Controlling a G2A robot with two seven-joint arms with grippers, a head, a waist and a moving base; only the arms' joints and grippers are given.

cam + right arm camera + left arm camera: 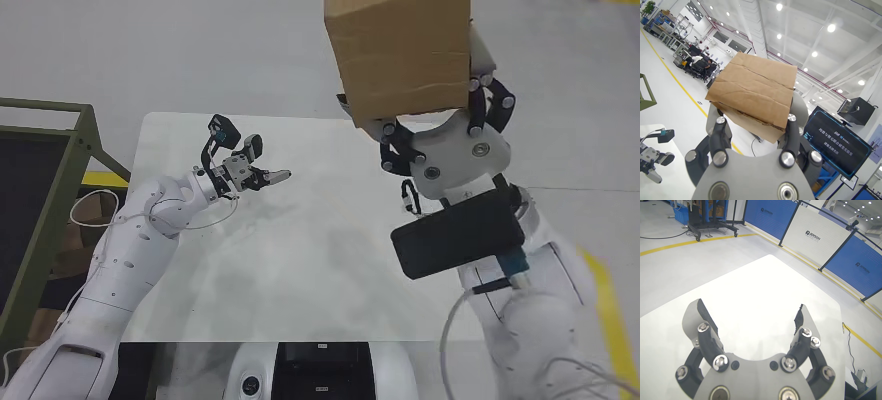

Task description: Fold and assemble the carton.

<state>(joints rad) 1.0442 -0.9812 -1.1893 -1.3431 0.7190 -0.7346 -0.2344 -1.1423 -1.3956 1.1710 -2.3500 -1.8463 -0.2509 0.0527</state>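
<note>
The right pincer (755, 121) is clamped on the carton (753, 91), one finger pressed against each side of the carton's near end; the brown cardboard is lifted well off the table (300, 290) and held at a tilt; from above it sits past the table's far right corner, over the grey floor (200, 50); the face turned to the wrist camera shows two flaps meeting along a seam, with several creases running across them, and a raw corrugated edge lies just above the pincer's knuckles; a black box (455, 240) is mounted on the right wrist behind the pincer; behind the carton in the right wrist view are ceiling lamps and a dark screen (836, 144) on a stand. The left pincer (750, 306) is spread wide with nothing between its black padded fingers (706, 315); it hangs low over the bare white tabletop, on the left half and toward the far edge, well apart from the carton; a thin white cable (95, 205) loops beside the left forearm; off the table's left side stands a green metal frame (85, 130); beyond the table's far corner in the left wrist view a yellow line (696, 240) curves across the floor in front of blue and white panels (810, 237).
</note>
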